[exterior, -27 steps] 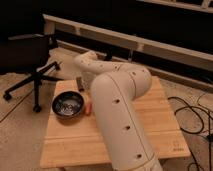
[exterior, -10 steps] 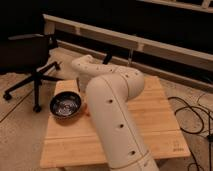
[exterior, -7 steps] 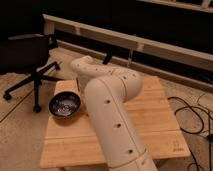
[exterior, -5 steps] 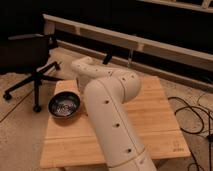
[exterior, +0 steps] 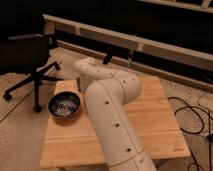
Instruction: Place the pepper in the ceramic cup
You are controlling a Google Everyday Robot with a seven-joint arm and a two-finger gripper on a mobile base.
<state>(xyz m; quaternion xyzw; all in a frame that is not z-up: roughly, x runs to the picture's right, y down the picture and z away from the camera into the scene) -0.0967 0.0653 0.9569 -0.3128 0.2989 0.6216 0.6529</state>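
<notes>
Pepper and gripper hidden behind arm (exterior: 107, 100) beside bowl (exterior: 64, 105); fingers closed, contents unseen; grip may have missed.

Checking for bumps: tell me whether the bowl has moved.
No. The bowl keeps its place by the table left edge; gripper is hidden behind the arm.

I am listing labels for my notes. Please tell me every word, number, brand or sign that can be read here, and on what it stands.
No text can be read.
Small dark mark on a near corner of the wooden table: too small to read.
Arm, dark bowl: no lettering visible.
Gripper: hidden behind the arm, down beside the bowl; nothing readable there.
</notes>
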